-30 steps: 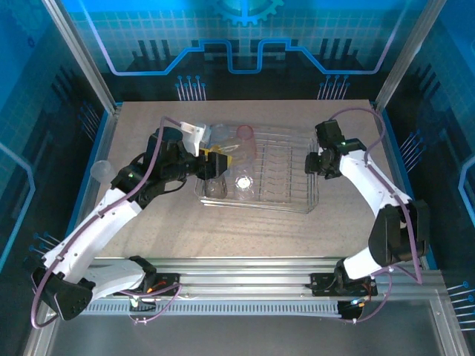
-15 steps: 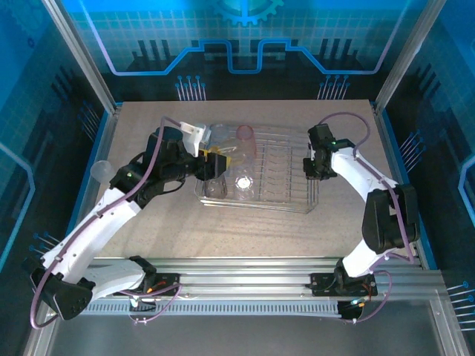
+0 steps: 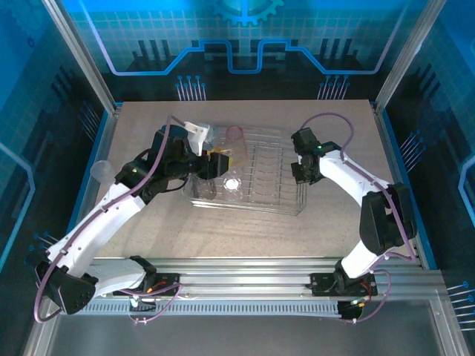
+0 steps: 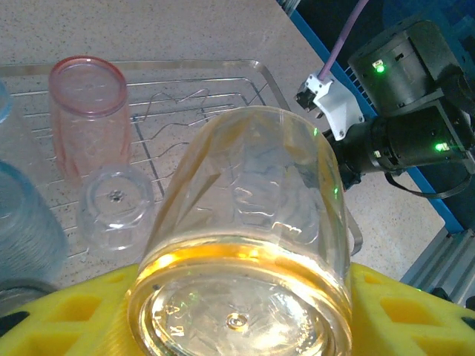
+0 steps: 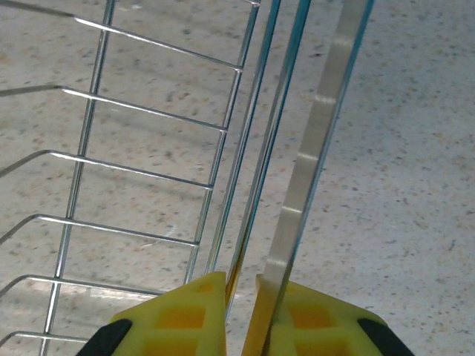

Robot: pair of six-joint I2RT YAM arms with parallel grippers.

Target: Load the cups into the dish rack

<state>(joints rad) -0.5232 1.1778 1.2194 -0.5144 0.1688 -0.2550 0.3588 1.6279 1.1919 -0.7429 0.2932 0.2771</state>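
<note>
Rack rim (image 5: 315, 141) in right fingers (image 5: 189, 311); amber cup (image 4: 245, 222) in left fingers (image 4: 67, 315).

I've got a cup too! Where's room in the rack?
Free: right half of the dish rack, between the pink cup and the right gripper. Crowded: its left end, with cups and the left gripper holding an amber cup.

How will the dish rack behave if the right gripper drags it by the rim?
Probably stiff: the dish rack is wire with a flat rim. Likely light, so it should slide easily on the smooth table. The loose pink cup inside may tip.
</note>
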